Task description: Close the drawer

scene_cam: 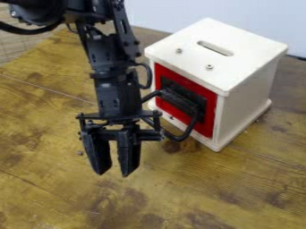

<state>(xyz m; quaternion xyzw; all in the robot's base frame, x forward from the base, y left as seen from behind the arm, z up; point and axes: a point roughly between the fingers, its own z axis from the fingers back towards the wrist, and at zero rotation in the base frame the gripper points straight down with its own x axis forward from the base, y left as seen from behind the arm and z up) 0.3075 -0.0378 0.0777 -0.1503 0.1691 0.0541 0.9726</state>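
Note:
The drawer (182, 101) is the red front of a small white cube box (245, 72) on the wooden table, with a dark inset and a big black loop handle (177, 128) sticking out toward the left front. My gripper (114, 170) hangs to the left of the handle, fingers pointing down close to the tabletop. Its two black fingers (100, 154) stand close together with only a narrow gap and nothing between them. The handle's loop lies just right of the gripper's body, apart from the fingers.
The white box top has a slot (216, 47) and two small screws. The wooden tabletop (227, 192) stretches in front and to the left. A woven screen (18, 45) stands at the back left, behind the arm (106, 63).

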